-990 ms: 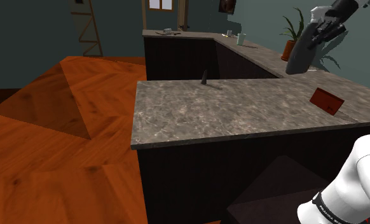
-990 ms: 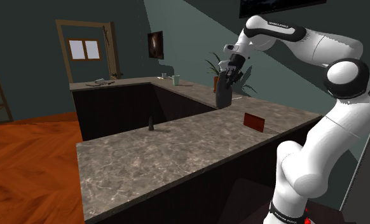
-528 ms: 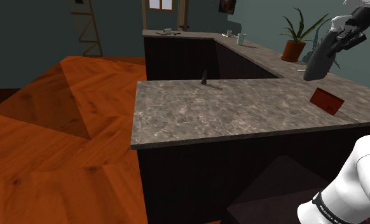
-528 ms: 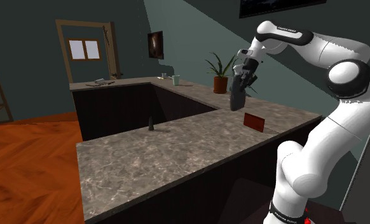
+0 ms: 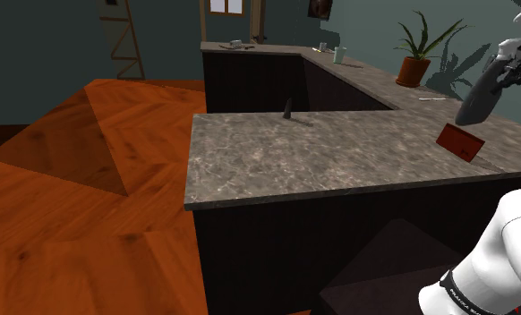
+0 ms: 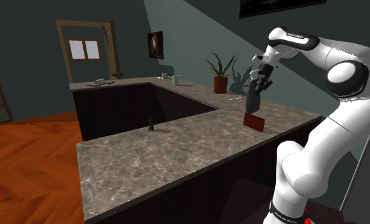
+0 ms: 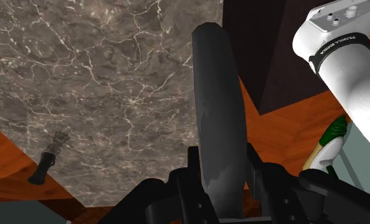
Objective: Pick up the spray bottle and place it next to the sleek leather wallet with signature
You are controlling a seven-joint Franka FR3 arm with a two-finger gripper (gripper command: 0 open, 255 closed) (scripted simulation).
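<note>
On grey marbled counter (image 5: 294, 157), red wallet (image 5: 459, 141).

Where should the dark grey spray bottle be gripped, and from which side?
Near its top end, coming from above: the dark grey, slim, elongated spray bottle is narrow enough for the black fingers to clasp across its width, and its long body then hangs below them, clear of the marbled stone counter.
</note>
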